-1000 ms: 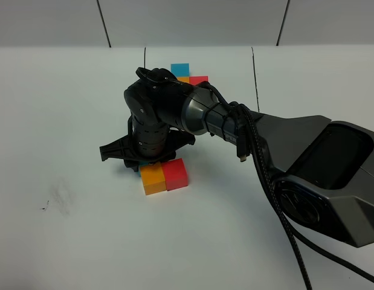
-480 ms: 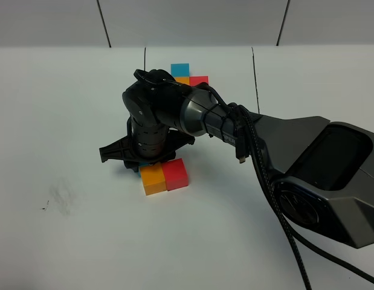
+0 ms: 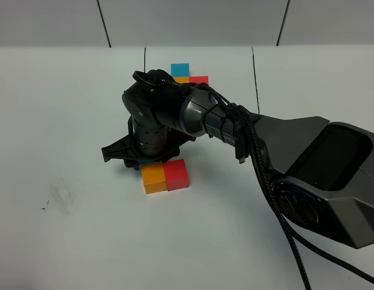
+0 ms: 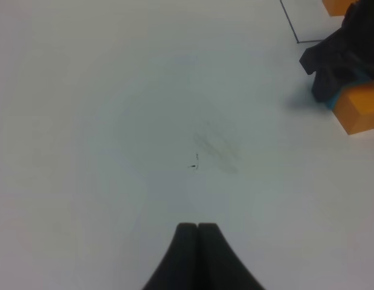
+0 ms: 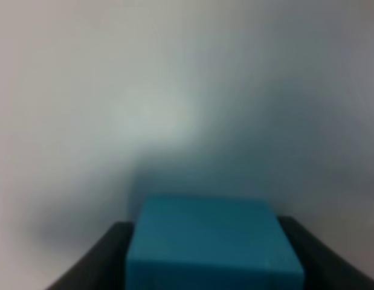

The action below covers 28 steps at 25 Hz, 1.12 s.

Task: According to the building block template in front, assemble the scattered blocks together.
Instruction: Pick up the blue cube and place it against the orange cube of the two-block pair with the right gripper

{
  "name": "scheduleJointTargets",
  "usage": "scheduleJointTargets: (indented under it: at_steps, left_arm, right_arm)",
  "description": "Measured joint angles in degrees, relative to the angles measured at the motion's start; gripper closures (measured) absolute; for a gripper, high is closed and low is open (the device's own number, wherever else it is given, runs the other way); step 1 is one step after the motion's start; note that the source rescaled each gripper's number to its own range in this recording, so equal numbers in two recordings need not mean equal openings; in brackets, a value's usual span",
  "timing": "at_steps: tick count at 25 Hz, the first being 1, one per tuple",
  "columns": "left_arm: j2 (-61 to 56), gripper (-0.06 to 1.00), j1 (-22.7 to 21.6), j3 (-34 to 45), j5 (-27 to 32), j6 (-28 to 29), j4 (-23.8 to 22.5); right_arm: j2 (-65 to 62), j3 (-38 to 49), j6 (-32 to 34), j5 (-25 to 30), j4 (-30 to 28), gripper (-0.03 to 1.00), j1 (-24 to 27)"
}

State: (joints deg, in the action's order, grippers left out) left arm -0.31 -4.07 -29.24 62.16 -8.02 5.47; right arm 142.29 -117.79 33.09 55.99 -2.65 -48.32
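Right hand point(image 5: 205, 266) straddled blue cube point(image 5: 212, 241); grip or release, we couldn't tell. We judged cube light, rigid, best pinched on flat sides.

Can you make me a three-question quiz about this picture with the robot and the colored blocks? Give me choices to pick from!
1. Where is the orange block?
A. touching the red block
B. on top of the red block
C. far away on its own

2. What color is the block between the right gripper fingers?
A. green
B. yellow
C. blue

3. What is the left gripper doing?
A. holding a block
B. shut, holding nothing
C. wide open

Answers: 1 A, the two sit side by side on the table. 2 C, the right wrist view shows the blue block between the fingers. 3 B, its tips meet over bare table.
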Motion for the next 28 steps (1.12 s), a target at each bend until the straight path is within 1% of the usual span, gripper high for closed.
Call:
scheduleJointTargets:
  at_steps: [2, 4, 7, 10, 13, 28]
  left_arm:
    - [0.0, 0.94, 0.0, 0.0, 0.0, 0.0, 0.0]
    - [0.0, 0.94, 0.0, 0.0, 0.0, 0.0, 0.0]
    - [0.0, 0.94, 0.0, 0.0, 0.0, 0.0, 0.0]
    - [0.0, 0.94, 0.0, 0.0, 0.0, 0.0, 0.0]
    - [0.0, 0.94, 0.0, 0.0, 0.0, 0.0, 0.0]
    - [0.0, 0.94, 0.0, 0.0, 0.0, 0.0, 0.0]
  right_arm:
    - [0.0, 0.0, -0.4, 0.0, -0.4, 0.33, 0.0]
    - [0.0, 0.0, -1.0, 0.0, -0.6, 0.26, 0.0]
    - [0.0, 0.0, -3.4, 0.0, -0.7, 0.23, 0.0]
    - [0.0, 0.0, -6.6, 0.2, -0.7, 0.22, 0.0]
    - [0.0, 0.0, -7.8, 0.4, -0.8, 0.22, 0.0]
    - [0.0, 0.0, -8.2, 0.5, -0.9, 0.22, 0.0]
